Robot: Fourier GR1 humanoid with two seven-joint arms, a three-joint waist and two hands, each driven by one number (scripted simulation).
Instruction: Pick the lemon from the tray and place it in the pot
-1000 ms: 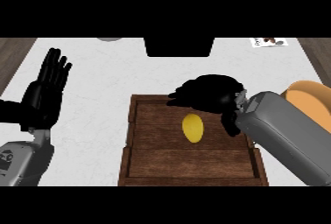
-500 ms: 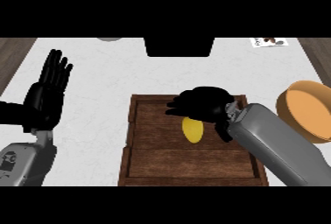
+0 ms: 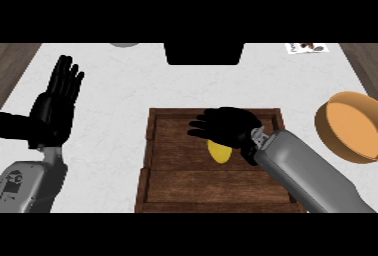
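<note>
Lemon (image 3: pixel 218 151) long axis 12-to-6 in tray (image 3: pixel 168 180); right robot hand (image 3: pixel 225 127) open over its top end, no grasp yet; pot (image 3: pixel 353 126) at 3; left robot hand (image 3: pixel 55 107) wide.

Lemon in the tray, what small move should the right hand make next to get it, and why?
Probably move the open hand a little further left and nearer to the lemon before closing. The right hand sits over the lemon's far end inside the wooden tray, hiding part of it, with no clear hold showing yet. The orange pot waits to the right for the later carry.
</note>
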